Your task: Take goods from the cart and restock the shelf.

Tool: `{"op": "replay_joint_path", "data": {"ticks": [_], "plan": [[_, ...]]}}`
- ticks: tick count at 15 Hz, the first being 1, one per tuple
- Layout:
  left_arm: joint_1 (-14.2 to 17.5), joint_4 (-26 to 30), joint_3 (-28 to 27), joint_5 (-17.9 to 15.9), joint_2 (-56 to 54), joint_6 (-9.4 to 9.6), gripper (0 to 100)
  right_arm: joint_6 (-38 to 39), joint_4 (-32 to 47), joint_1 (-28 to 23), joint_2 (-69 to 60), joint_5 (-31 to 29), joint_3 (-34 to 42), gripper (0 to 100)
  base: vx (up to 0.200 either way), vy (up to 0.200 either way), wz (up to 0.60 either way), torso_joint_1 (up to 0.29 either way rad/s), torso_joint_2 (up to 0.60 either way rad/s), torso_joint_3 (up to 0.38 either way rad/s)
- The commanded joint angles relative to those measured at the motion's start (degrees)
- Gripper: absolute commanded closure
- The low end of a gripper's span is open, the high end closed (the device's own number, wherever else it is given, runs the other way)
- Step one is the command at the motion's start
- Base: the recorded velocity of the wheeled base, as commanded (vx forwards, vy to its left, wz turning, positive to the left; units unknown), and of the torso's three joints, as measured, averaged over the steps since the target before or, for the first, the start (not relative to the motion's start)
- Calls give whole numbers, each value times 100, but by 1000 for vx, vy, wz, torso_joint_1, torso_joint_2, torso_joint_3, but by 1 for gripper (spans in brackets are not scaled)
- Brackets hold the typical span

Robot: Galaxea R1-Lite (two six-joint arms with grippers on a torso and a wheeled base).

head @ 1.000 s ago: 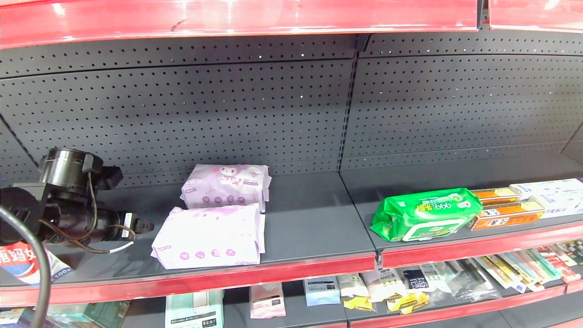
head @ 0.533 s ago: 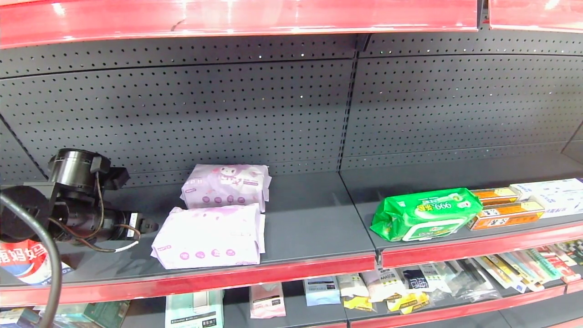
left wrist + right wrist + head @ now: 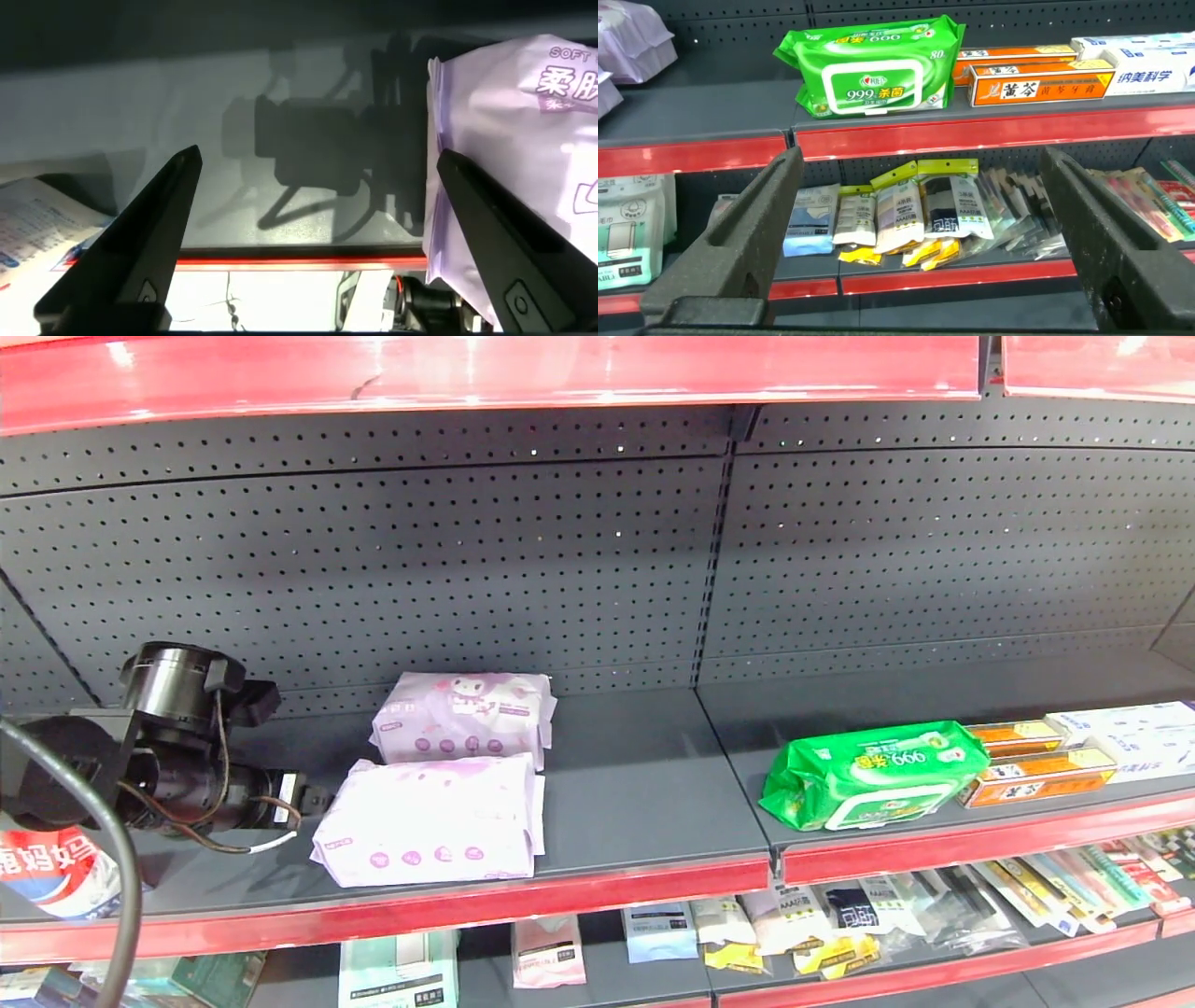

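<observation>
Two pale purple tissue packs lie on the grey shelf [image 3: 644, 793], the front pack [image 3: 429, 821] near the red edge and the rear pack [image 3: 462, 714] behind it. My left gripper [image 3: 316, 796] lies low over the shelf, at the front pack's left end. In the left wrist view it [image 3: 318, 157] is open, with that pack [image 3: 523, 159] against one finger [image 3: 476, 215] and bare shelf between the fingers. My right gripper [image 3: 920, 163] is open and holds nothing, in front of the shelf and facing a green wipes pack [image 3: 868, 70] [image 3: 873, 773].
Orange boxes [image 3: 1036, 775] and white boxes [image 3: 1130, 728] lie right of the green pack. A red, white and blue bag [image 3: 56, 873] sits at the shelf's far left. Sachets and packets [image 3: 840, 915] fill the lower shelf. A perforated back wall [image 3: 467, 551] closes the shelf behind.
My left arm has moved right along the shelf, bringing the gripper up to the front purple pack's left end. The other goods have stayed put.
</observation>
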Motion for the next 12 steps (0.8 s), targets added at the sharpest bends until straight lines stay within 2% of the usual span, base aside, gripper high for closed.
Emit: {"op": "replay_joint_path", "data": {"ticks": [1,9,10,11,12], "plan": [[-57,5,7,-1,0,0,0,-1,5,6,7,4,1,0,0,0,0,0,0,0],[-31,22,-134,-18,-158,53,0,-1,-4,6,7,4,1,0,0,0,0,0,0,0],[22,22,-178,-27,-202,123,0,-1,-4,6,7,4,1,0,0,0,0,0,0,0],[171,13,-230,-27,-298,431,0,-1,-4,6,7,4,1,0,0,0,0,0,0,0],[250,5,-257,-45,-316,562,0,-1,-4,6,7,4,1,0,0,0,0,0,0,0]]}}
